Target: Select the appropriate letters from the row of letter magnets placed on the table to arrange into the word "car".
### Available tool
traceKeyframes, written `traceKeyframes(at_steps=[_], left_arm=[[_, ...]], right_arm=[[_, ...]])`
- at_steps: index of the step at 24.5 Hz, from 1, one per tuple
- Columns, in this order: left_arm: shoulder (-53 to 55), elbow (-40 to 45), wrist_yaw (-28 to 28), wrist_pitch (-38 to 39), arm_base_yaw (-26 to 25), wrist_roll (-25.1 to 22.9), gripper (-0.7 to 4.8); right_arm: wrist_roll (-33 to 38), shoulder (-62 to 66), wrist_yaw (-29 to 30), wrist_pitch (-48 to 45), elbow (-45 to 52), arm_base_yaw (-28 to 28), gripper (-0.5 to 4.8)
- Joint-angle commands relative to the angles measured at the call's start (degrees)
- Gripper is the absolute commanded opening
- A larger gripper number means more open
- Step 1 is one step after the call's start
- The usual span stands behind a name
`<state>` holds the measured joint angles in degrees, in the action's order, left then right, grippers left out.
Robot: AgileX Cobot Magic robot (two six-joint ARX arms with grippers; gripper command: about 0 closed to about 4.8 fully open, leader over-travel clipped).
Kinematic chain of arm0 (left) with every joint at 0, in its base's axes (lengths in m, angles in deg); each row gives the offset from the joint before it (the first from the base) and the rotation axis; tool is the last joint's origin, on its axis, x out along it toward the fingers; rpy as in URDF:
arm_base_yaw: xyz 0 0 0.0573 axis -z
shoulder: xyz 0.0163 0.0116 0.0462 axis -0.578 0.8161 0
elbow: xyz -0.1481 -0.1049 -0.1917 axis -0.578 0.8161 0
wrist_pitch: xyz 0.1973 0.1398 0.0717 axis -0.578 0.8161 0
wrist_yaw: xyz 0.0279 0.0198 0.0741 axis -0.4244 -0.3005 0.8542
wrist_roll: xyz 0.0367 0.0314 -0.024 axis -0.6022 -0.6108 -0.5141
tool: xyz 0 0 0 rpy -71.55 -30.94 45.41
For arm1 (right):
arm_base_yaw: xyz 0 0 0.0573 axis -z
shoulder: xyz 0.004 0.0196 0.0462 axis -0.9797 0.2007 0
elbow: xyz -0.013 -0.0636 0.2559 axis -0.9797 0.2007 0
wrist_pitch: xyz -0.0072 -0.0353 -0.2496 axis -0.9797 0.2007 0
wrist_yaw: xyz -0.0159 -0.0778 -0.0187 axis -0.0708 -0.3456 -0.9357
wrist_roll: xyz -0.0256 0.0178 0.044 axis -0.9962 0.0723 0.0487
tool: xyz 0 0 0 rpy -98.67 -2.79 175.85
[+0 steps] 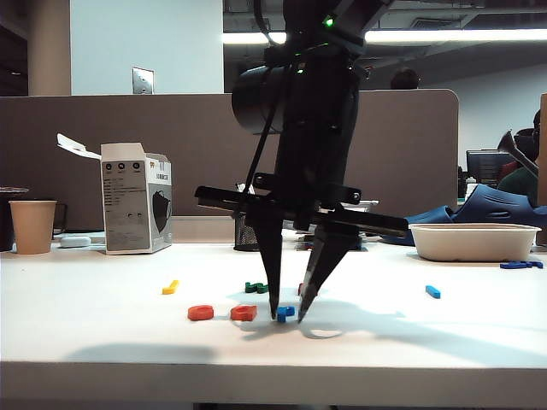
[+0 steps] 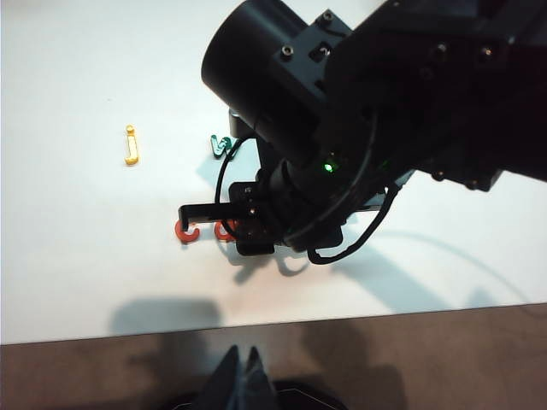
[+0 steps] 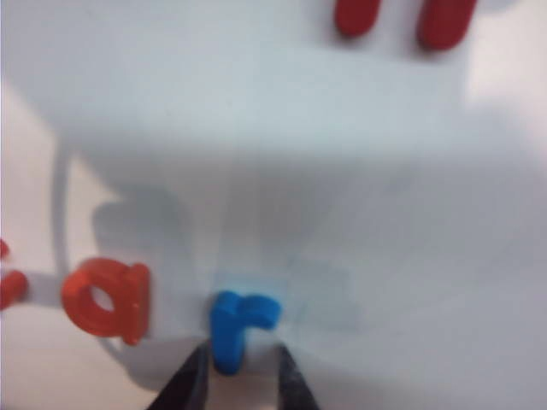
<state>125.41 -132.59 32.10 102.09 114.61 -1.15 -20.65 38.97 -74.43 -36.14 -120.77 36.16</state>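
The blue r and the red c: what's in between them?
The orange a lies between the c and the r, seen in the exterior view. The open right gripper straddles the r.

My right arm (image 2: 342, 128) hides the "r" in the left wrist view; "c" (image 3: 8, 278) is cut by frame edge (right wrist pic), dark red letter (image 3: 406, 17) too.

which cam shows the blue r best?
Right wrist view: the blue r is low in the frame, between the open right gripper fingertips. Exterior view shows it small between the fingers. Left wrist view: hidden behind the right arm.
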Motion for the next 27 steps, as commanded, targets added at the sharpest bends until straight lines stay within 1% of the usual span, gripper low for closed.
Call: traceKeyframes(at_steps=[1, 13, 17, 19, 21, 22, 27], left_arm=[[-0.11, -0.24, 0.55, 0.04, -0.04, -0.2, -0.05], [-0.11, -0.24, 0.55, 0.02, -0.04, -0.2, -0.05], [-0.11, -0.24, 0.55, 0.02, -0.04, -0.2, -0.05], [-0.11, -0.24, 0.57, 0.04, -0.04, -0.2, -0.05], [-0.11, -0.24, 0.55, 0.02, -0.04, -0.2, -0.05], [-0.11, -0.24, 0.52, 0.02, -0.04, -0.2, -0.05], [-0.11, -0.24, 0.55, 0.02, -0.04, -0.2, -0.05]], right_arm=[[-0.17, -1.31, 0.0, 0.52, -0.35, -0.04, 1.04], [-0.68, -5.51, 1.18, -0.52, -0.35, 0.2, 1.04], [-2.23, -9.81, -0.7, -0.96, -0.35, 1.97, 1.04], [-4.37, -12.02, -1.79, -0.92, -0.35, 3.28, 1.0], [-7.78, -15.32, -1.99, -0.87, -0.35, 5.4, 0.04], [-9.11, -16.44, -2.16, -0.85, -0.35, 6.1, -0.08], [-15.19, -22.86, -4.92, -0.98, -0.35, 9.57, -0.08]])
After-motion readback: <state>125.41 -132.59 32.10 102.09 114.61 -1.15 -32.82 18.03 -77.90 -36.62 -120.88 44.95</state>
